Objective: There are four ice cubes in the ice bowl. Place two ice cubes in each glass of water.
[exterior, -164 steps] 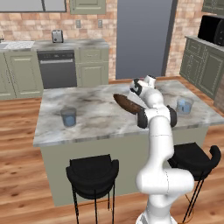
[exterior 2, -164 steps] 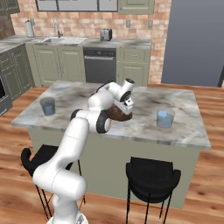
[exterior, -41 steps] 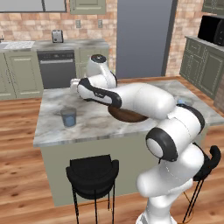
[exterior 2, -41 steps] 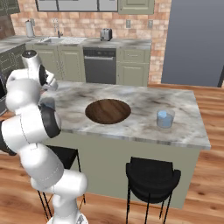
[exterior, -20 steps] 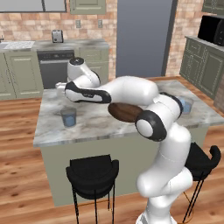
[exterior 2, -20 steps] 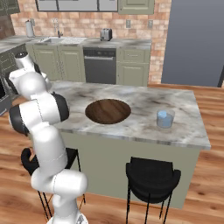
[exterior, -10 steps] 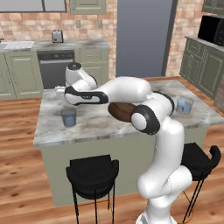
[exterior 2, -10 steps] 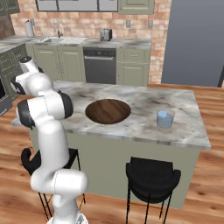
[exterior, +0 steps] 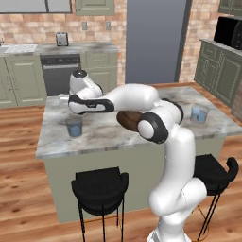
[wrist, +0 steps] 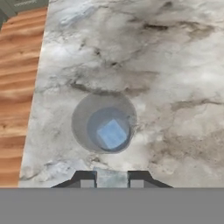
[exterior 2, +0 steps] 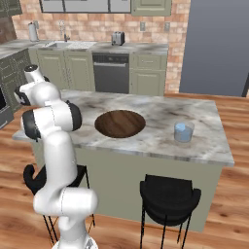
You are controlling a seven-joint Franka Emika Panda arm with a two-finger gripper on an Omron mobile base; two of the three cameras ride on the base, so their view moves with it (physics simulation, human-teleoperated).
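Gripper [wrist: 112, 179] pinches an ice cube [wrist: 109, 176] between narrow-set tips, hovering above a glass of water [wrist: 104, 123] with another cube [wrist: 112, 134] inside. Second glass [exterior 2: 184, 132] stands well apart, beyond the wooden ice bowl [exterior 2: 120, 123] on the marble island [exterior 2: 204, 143].

The desk [exterior 2: 160, 138] is grey-white marble with dark smoky veins, and on it the ice bowl [exterior 2: 120, 123] is dark brown wood. The near glass [wrist: 103, 123] is translucent grey-blue (a pale blue ice cube [wrist: 112, 133] inside), the floor [wrist: 19, 87] warm orange-brown planks.
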